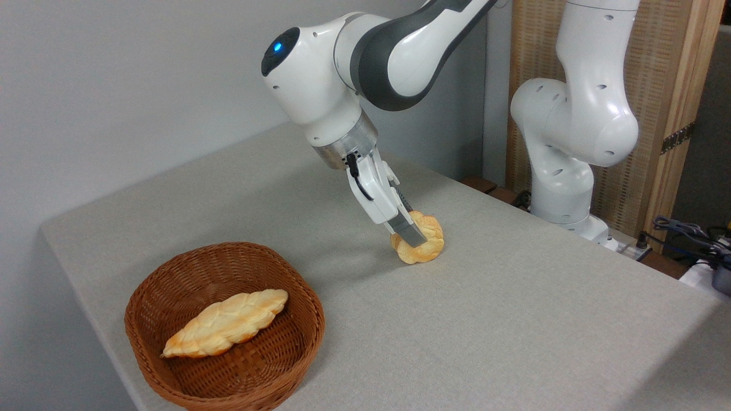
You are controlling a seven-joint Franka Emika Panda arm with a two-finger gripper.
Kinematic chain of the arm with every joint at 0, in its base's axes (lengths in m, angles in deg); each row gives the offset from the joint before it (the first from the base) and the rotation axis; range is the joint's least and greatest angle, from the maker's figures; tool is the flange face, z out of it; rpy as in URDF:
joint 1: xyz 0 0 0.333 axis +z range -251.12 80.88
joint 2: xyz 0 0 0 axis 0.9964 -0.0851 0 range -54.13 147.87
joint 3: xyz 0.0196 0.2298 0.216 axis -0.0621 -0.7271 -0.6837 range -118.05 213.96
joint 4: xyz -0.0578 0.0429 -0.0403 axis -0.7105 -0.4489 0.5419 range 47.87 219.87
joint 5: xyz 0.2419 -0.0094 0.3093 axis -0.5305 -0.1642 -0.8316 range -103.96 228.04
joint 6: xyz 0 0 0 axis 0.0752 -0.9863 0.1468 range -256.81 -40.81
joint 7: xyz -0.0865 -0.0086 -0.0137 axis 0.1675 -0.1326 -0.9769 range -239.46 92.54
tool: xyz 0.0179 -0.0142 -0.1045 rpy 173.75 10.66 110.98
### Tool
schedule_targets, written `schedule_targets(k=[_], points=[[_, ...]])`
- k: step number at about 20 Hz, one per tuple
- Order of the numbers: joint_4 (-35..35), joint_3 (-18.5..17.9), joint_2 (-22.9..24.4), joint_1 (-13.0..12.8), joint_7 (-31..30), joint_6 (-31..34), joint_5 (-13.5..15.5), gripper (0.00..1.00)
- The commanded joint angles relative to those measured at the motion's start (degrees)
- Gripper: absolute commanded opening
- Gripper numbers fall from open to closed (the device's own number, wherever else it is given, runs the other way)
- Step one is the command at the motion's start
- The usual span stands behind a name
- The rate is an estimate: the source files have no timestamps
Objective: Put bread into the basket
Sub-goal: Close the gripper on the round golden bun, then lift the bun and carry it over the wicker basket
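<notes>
Nearest the camera, at the lower left of the grey cloth-covered table [514, 319], a round shallow brown wicker basket [297, 337] is sitting close to the table edge. A long pale golden braided loaf [225, 322] is lying slantwise inside it. Further back, near the table's middle and well apart from the basket, a small knobbly golden-tan bun [425, 240] is being held tilted on edge, its lower rim at or just above the cloth; contact cannot be confirmed. The white two-finger gripper [412, 233] is reaching down at a slant and clamping the bun, the near finger [406, 231] pressing across its face. Behind, a second, all-white robot arm [571, 125] is rising from its base at the far right edge
</notes>
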Motion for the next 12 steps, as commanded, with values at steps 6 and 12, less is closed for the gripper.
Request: schedule_targets(k=[6,12], points=[[-5.45,-0.83,0.52,1.61,0.03,-1.12,0.06,0.17],[-9.95,-0.83,-0.71,4.61,-7.24,-13.30,5.50,0.19]])
